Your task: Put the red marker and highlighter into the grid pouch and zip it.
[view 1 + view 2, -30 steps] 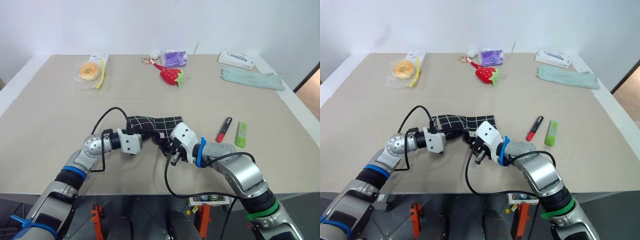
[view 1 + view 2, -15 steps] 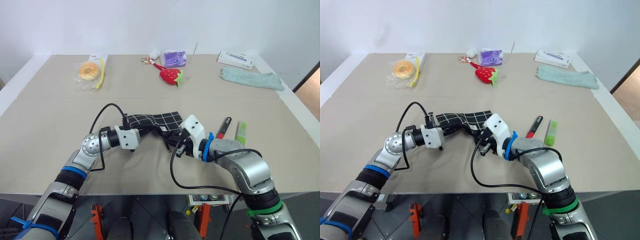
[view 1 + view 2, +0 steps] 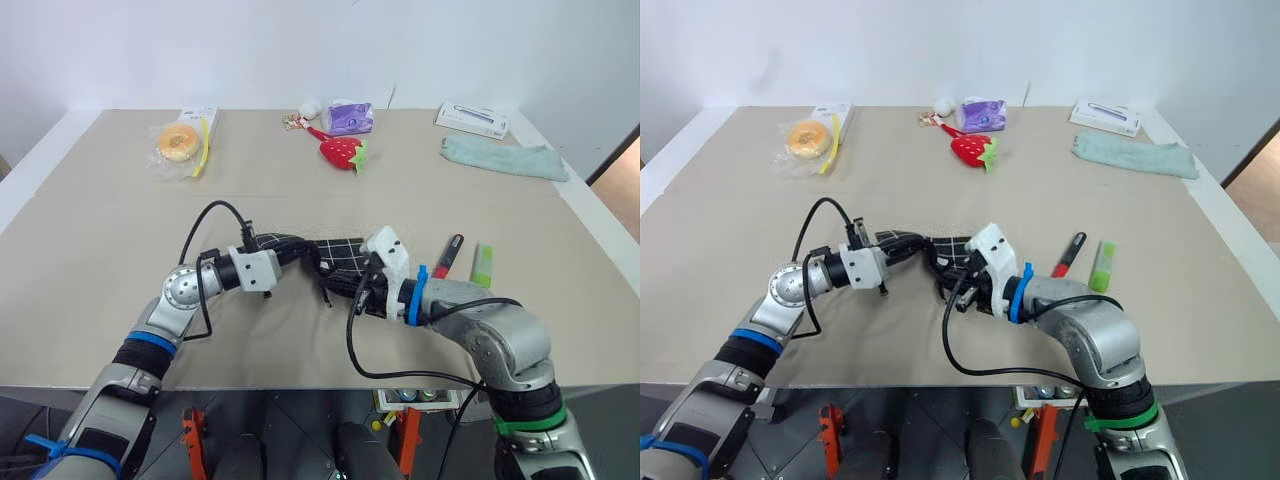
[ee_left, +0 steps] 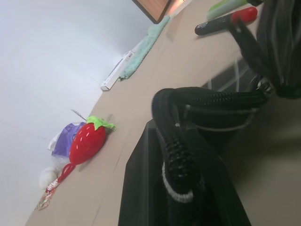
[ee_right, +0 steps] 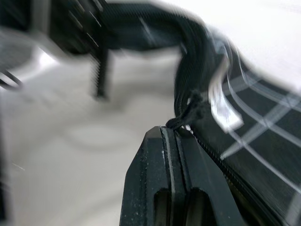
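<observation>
The grid pouch [image 3: 335, 252] hangs bunched between my two grippers, just above the table's middle. My left gripper [image 3: 292, 250] is shut on the pouch's left end, and its black fabric edge [image 4: 176, 155] is pinched between the fingers. My right gripper [image 3: 348, 286] is shut on the zipper pull [image 5: 188, 113] at the pouch's near right side. The red marker [image 3: 448, 256] lies on the table to the right of the pouch. Beside it, farther right, lies the lime-green highlighter [image 3: 482, 266]. Both pens are apart from the pouch and the grippers.
Along the table's far side lie a bagged doughnut [image 3: 178, 142], a red plush strawberry [image 3: 342, 151], a purple packet [image 3: 349, 118], a white box [image 3: 472, 119] and a green cloth [image 3: 503, 157]. The table's front edge [image 3: 300, 385] runs just below my arms.
My right wrist has rolled while holding the zipper pull. My left gripper has lifted its end of the pouch a little. The pouch has bunched up between the grippers.
</observation>
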